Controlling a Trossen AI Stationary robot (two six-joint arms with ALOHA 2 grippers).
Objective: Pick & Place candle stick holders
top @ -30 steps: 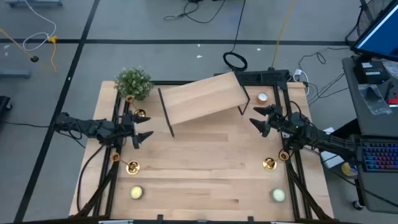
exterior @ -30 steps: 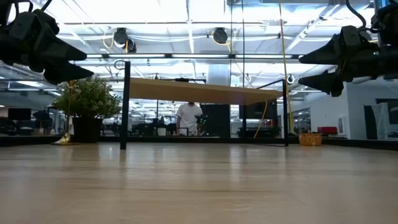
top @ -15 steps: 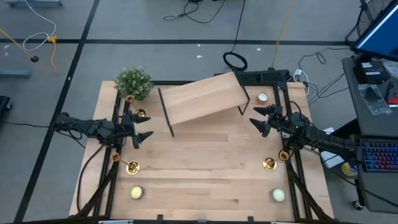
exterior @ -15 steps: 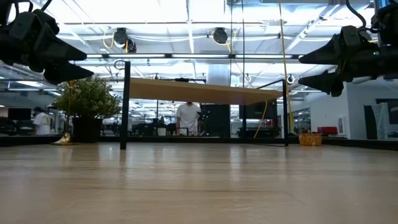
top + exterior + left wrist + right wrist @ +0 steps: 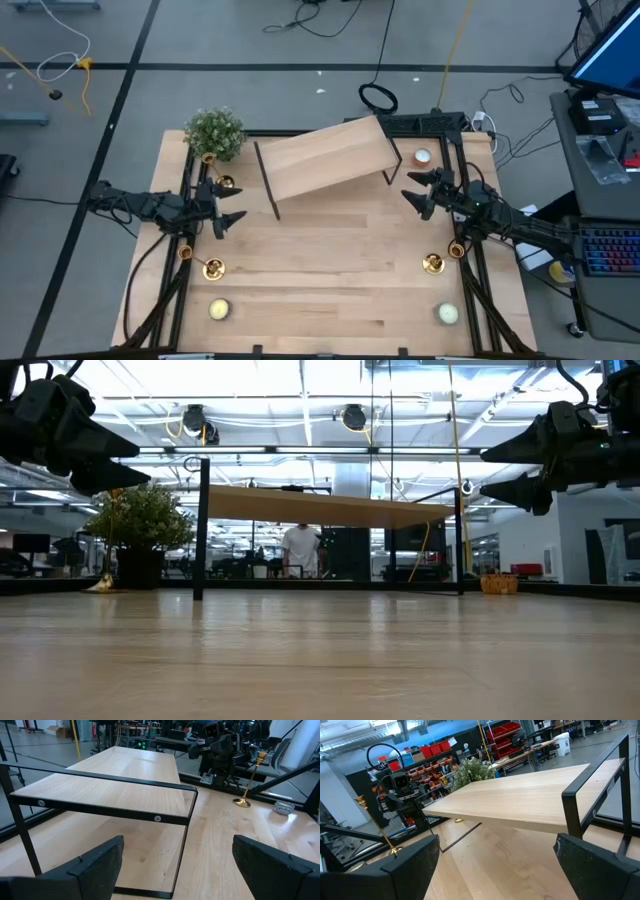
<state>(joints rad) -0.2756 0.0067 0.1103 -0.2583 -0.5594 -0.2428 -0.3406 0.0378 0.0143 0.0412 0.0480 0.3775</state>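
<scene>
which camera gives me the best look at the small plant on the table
The high view: the plant sits whole and unblocked at the table's back left corner. The low view shows it small, far off, behind the left gripper. The right wrist view catches only foliage; the left wrist misses it.

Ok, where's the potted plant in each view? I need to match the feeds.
High view: the potted plant stands at the table's far left corner.
Low view: at the picture's left, just beside the left leg of the wooden shelf.
Left wrist view: not in it.
Right wrist view: behind the shelf's far edge.
Shared landmark: the wooden shelf, which shows in all four views.
</scene>
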